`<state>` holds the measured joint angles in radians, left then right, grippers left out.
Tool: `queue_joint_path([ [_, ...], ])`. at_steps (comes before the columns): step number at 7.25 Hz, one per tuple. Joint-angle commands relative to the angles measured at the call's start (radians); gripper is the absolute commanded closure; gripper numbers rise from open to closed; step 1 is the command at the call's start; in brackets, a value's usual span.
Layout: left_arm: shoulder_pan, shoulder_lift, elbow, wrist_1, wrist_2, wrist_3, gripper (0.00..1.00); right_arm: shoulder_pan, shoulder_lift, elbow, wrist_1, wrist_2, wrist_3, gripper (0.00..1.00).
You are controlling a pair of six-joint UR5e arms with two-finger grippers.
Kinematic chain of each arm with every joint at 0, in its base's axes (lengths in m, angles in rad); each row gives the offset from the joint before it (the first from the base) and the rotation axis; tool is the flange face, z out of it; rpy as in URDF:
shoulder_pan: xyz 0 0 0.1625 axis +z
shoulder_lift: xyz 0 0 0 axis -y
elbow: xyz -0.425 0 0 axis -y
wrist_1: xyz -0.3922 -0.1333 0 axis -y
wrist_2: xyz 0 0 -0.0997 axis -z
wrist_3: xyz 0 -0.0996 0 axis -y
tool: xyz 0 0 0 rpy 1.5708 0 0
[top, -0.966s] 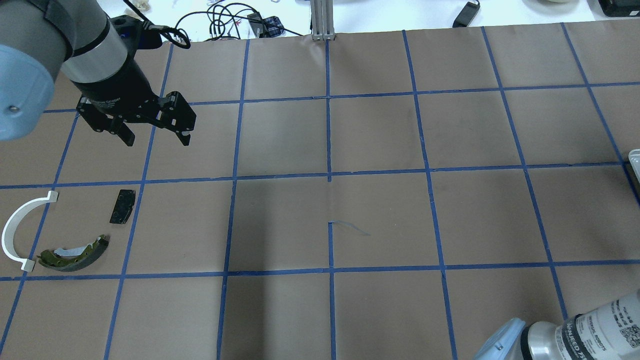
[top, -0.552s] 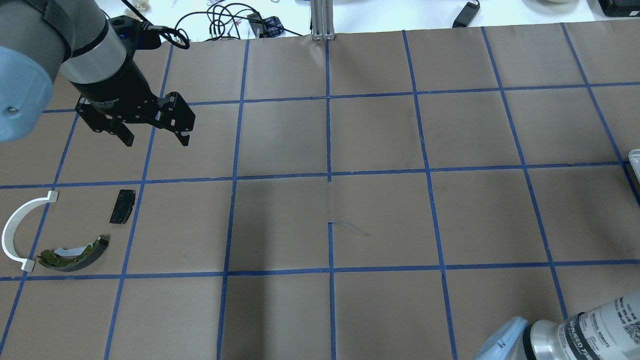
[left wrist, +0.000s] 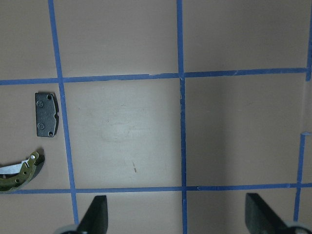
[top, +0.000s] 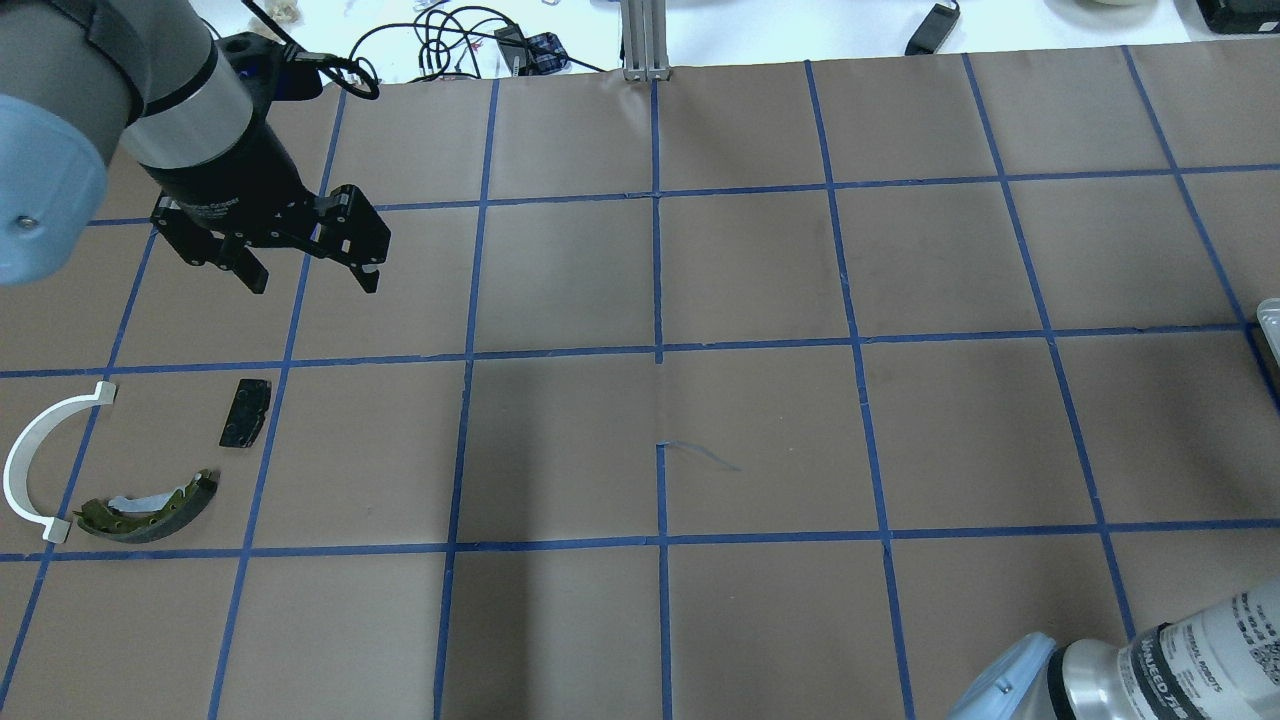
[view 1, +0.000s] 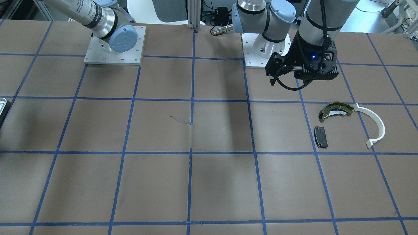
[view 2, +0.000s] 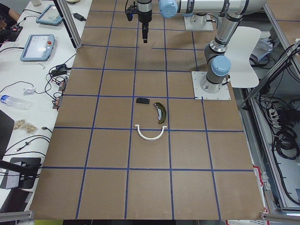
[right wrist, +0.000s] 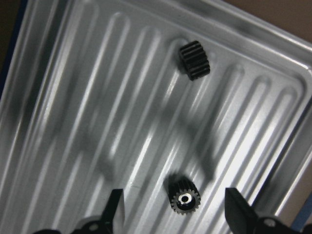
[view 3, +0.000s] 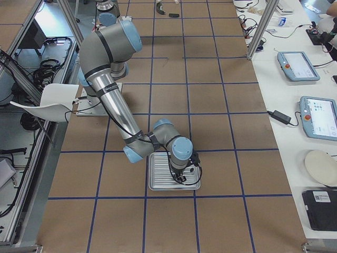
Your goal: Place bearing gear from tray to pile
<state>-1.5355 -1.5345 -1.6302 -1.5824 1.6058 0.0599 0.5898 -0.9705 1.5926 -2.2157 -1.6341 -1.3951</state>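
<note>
The tray (right wrist: 58, 122) is ribbed and silver, and it also shows in the exterior right view (view 3: 158, 184). Two small black gears lie in it: one upright with a silver bore (right wrist: 184, 197), one on its side (right wrist: 195, 59). My right gripper (right wrist: 176, 214) is open just above the tray, its fingers on either side of the bored gear without touching it. The pile lies on the robot's left side: an olive brake shoe (top: 150, 505), a black brake pad (top: 245, 412) and a white half-ring (top: 30, 460). My left gripper (top: 310, 275) is open and empty, hovering beyond the pile.
Brown paper with a blue tape grid (top: 660, 350) covers the table. Only the tray's corner (top: 1268, 315) shows at the overhead view's right edge. Cables (top: 440, 40) and a metal post (top: 645, 40) stand at the far edge.
The right arm's forearm at the overhead view's lower right has shifted slightly up and right. The left gripper and the pile have barely moved.
</note>
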Motion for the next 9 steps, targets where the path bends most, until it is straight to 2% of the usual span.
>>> queue_joint_path([
  [1, 0.0, 0.001, 0.0, 0.004, 0.0, 0.0, 0.0, -0.001, 0.004, -0.002, 0.001, -0.009, -0.004, 0.4],
  [4, 0.0, -0.001, 0.001, 0.005, 0.0, 0.0, 0.0, -0.001, 0.009, -0.008, 0.001, -0.001, 0.001, 0.51],
  [6, 0.0, -0.001, 0.003, 0.005, 0.0, -0.002, 0.0, -0.002, 0.009, -0.006, 0.001, 0.003, 0.001, 0.53],
  [8, 0.0, -0.001, 0.001, 0.005, 0.0, 0.0, 0.0, -0.005, 0.007, 0.0, 0.008, 0.0, -0.002, 0.73],
  [9, 0.0, 0.0, 0.001, 0.005, 0.002, 0.001, 0.0, -0.007, 0.007, -0.002, 0.008, 0.002, -0.004, 0.78],
])
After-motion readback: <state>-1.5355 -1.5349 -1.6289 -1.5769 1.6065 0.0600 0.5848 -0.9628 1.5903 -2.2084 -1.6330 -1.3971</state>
